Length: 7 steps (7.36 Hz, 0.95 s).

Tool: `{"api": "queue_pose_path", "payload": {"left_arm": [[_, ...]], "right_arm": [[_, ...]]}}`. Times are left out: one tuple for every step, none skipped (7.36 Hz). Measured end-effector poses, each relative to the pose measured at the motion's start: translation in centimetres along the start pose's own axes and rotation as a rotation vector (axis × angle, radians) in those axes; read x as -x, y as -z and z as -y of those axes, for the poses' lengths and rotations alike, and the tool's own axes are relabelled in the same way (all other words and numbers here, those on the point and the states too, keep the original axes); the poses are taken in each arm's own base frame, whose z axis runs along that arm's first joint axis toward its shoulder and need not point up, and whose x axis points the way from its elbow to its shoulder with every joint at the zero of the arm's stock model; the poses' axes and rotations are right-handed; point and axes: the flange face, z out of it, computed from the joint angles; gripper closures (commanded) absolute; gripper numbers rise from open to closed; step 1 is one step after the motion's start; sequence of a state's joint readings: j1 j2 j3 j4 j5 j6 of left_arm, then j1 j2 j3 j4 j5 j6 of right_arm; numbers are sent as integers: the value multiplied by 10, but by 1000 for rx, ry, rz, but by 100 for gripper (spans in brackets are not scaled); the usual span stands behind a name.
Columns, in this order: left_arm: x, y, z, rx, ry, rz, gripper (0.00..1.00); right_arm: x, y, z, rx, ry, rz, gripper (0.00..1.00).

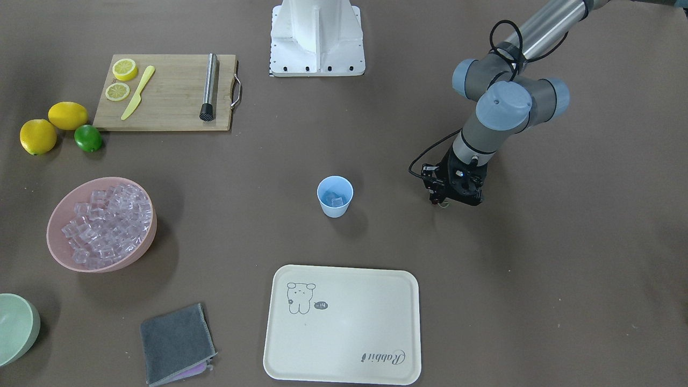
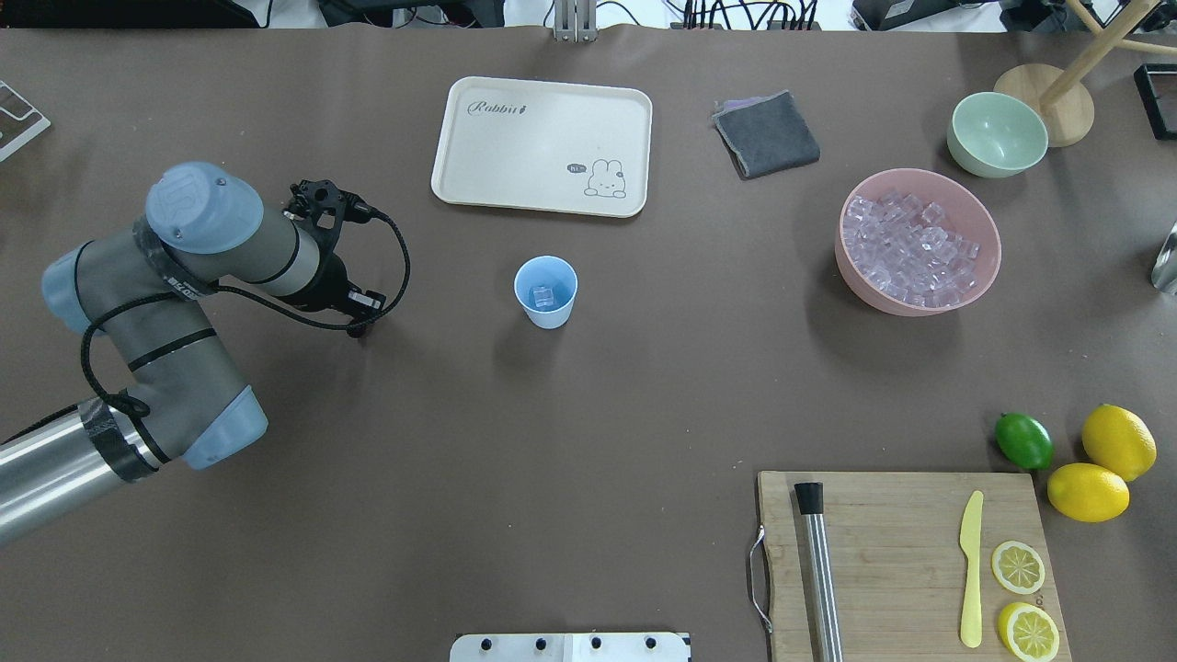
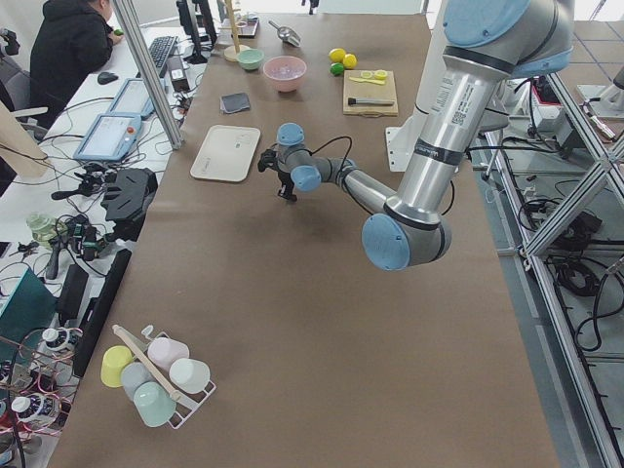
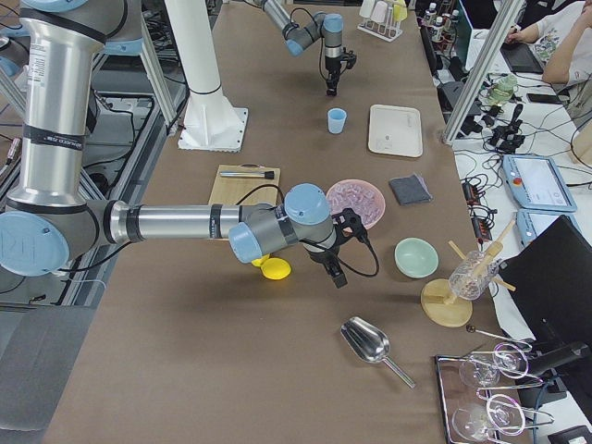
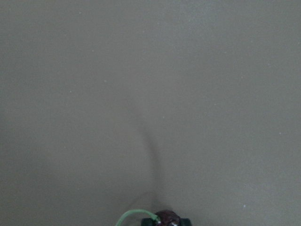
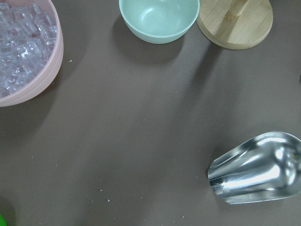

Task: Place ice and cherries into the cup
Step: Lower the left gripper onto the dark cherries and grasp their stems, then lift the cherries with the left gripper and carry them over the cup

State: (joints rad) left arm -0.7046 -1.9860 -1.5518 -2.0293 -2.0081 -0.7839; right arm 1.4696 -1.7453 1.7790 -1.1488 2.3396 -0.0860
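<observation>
Over the brown table [image 1: 537, 295], left end effector [image 1: 449, 201] pinches cherries [image 5: 167, 219], cup [image 1: 335, 196] well apart.

The cup [image 4: 337, 120] is seen far up the table, just beside the tray [image 4: 395, 129]. The ice [image 4: 355, 198] is heaped in the pink bowl [image 4: 381, 206]. The right gripper [image 4: 337, 276] is held between a lemon [image 4: 275, 269] and the green bowl [image 4: 416, 257].
</observation>
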Motion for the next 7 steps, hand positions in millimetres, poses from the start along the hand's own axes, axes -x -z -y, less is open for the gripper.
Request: {"api": "queue_pose_path", "payload": {"left_arm": [[-2, 9, 4, -13, 2, -7, 100], [-3, 22, 9, -30, 5, -16, 100], [-9, 35, 17, -47, 11, -25, 100], [-28, 48, 32, -56, 33, -31, 100], [-58, 61, 55, -55, 65, -29, 100], [-86, 72, 77, -56, 89, -28, 100], [-111, 75, 99, -60, 111, -32, 100]], "right_arm": [[0, 1, 3, -3, 3, 0, 1], [1, 1, 5, -5, 5, 0, 1], [1, 1, 6, -5, 6, 0, 1], [0, 0, 6, -3, 5, 0, 1], [0, 0, 5, -2, 3, 2, 1], [0, -1, 3, 0, 1, 7, 1], [0, -1, 1, 1, -1, 9, 1]]}}
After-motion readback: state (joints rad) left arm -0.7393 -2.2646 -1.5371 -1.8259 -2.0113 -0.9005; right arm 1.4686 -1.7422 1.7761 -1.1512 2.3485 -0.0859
